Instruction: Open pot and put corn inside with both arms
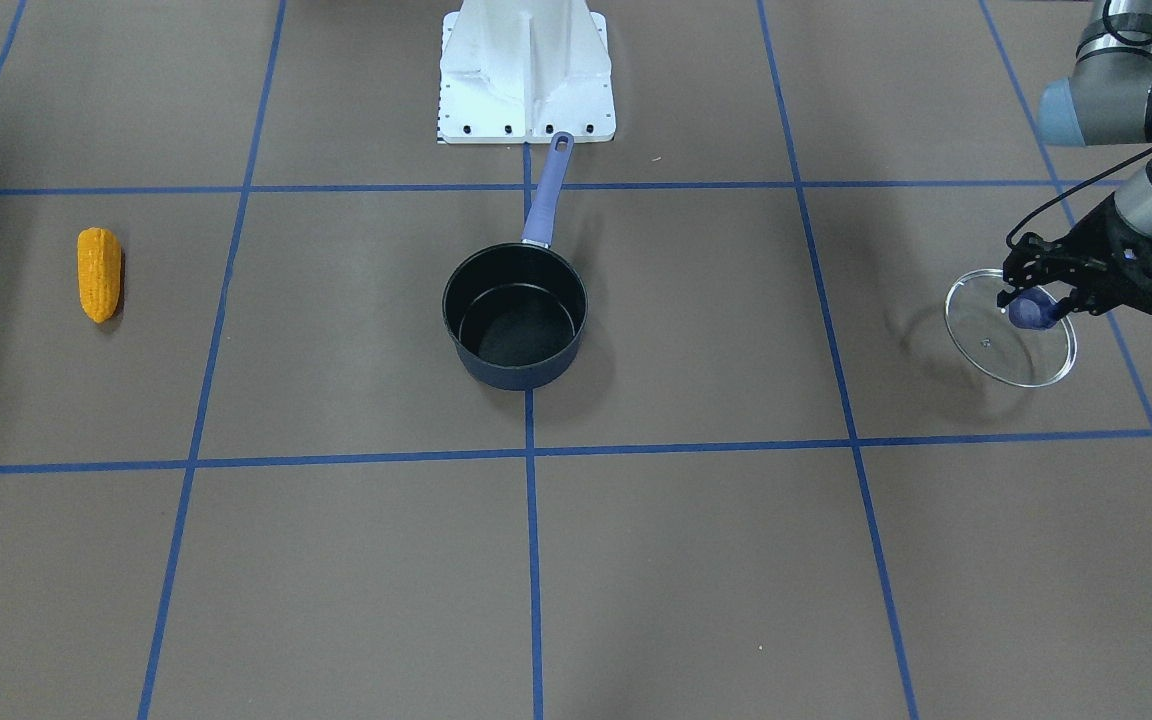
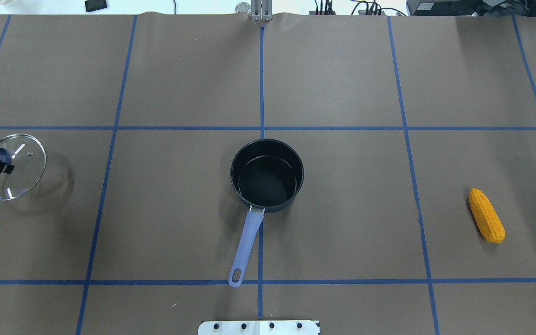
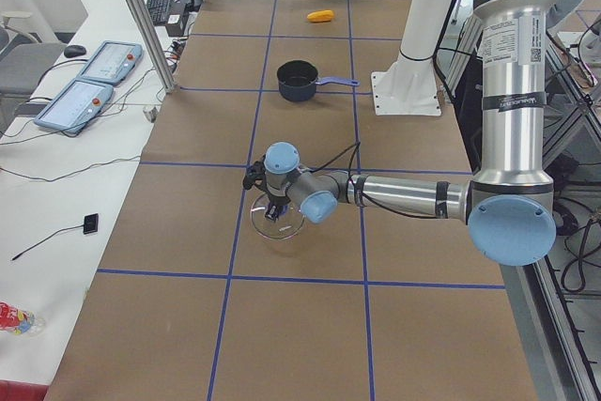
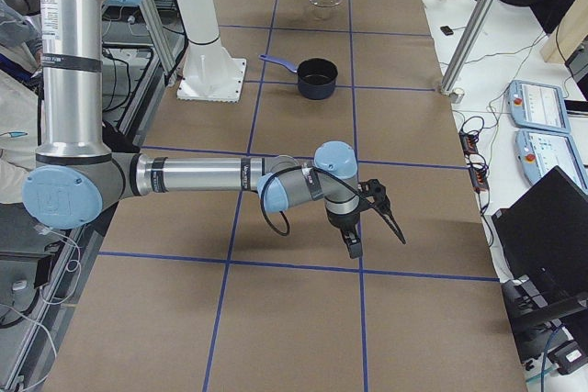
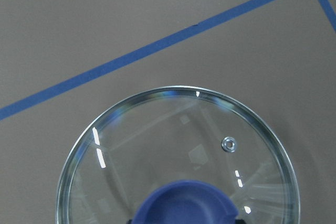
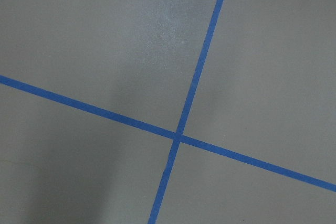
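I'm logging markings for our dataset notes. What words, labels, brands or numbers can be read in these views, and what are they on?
No text here is legible.
Left arm, lettering down its upright grey tube: too small to read.
Right arm, lettering down its upright grey tube: blurred, unreadable.
Dark navy saucepan, orange-yellow corn cob, clear glass lid: no markings visible.

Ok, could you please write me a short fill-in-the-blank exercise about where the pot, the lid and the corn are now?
1. The left gripper has its jaws shut on the glass lid's blue ____.
2. The pot is ____ inside.
3. The corn lies on the ____, apart from the pot.
4. The pot's handle points toward the robot's white ____.
Missing words: knob; empty; table; base.
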Robot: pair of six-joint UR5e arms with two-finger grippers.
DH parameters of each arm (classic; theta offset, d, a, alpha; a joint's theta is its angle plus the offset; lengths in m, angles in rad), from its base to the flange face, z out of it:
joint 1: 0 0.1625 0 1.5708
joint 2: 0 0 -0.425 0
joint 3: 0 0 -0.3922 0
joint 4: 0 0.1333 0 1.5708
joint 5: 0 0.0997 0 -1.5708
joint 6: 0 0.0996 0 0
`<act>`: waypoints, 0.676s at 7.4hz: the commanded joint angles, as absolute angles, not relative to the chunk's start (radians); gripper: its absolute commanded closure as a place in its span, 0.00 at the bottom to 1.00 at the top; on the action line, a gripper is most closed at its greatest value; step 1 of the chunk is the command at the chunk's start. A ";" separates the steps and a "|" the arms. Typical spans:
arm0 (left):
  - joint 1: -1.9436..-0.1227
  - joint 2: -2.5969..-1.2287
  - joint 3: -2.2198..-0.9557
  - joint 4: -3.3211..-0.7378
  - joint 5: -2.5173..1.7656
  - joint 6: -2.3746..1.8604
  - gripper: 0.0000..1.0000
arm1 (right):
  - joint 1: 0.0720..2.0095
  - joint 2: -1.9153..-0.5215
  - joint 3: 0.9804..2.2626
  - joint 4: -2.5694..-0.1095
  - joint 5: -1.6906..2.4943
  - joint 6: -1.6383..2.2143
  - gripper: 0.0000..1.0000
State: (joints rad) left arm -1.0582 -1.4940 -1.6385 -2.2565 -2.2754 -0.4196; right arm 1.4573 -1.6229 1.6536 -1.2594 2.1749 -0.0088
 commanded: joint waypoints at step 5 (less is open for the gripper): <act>-0.939 -1.517 -1.657 -2.264 -2.184 -0.520 0.66 | 1.457 -1.623 1.652 -1.259 2.174 -0.009 0.00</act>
